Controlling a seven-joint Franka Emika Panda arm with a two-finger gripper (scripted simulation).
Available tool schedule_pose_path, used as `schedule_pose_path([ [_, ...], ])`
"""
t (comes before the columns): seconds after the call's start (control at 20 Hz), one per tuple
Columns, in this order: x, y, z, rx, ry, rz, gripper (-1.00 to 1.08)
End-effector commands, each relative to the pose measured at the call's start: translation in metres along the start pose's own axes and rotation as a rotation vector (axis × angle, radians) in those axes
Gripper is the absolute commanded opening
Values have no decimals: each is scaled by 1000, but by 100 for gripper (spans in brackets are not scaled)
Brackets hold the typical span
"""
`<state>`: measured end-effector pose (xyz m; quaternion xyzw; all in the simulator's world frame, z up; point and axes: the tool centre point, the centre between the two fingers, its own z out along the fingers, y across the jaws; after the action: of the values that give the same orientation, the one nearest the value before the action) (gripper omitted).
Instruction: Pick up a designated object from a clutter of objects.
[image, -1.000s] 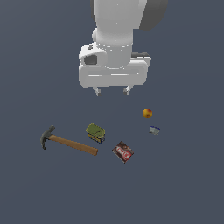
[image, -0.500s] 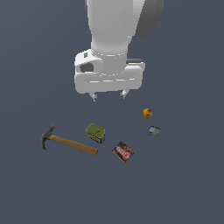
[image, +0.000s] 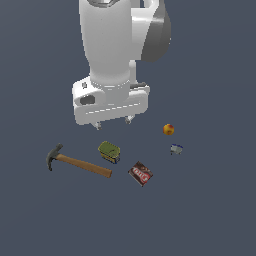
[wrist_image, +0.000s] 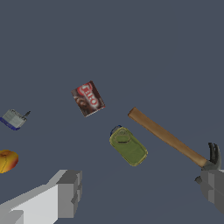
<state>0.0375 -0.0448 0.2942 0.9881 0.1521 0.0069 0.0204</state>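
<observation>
The gripper (wrist_image: 138, 194) hangs wide open and empty above the clutter. The claw hammer (image: 77, 163) lies flat on the bench (image: 210, 210), its handle end just beside the olive-green can (image: 109, 151). Risk: a descent near that end could strike or nudge the can.

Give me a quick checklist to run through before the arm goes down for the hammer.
1. End effector open and empty: ok, fingers spread wide in the wrist view.
2. Hammer in sight and lying flat: ok.
3. Hammer handle free of neighbours: ok, a gap shows between it and the olive-green can.
4. End effector above the hammer: not ok, in the exterior view it hangs nearer the can.
5. Dark red box, orange ball and grey-blue piece out of the way: ok.
6. Fingers set across the handle: cannot tell.
</observation>
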Motion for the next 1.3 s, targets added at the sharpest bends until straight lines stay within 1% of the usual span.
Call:
schedule_pose_path([
  [0.0, 2, 13, 12, -1, -3, -49, 100],
  [0.6, 6, 72, 76, 5, -13, -284, 100],
  [1.25, -5, 134, 150, 21, -11, -537, 100],
])
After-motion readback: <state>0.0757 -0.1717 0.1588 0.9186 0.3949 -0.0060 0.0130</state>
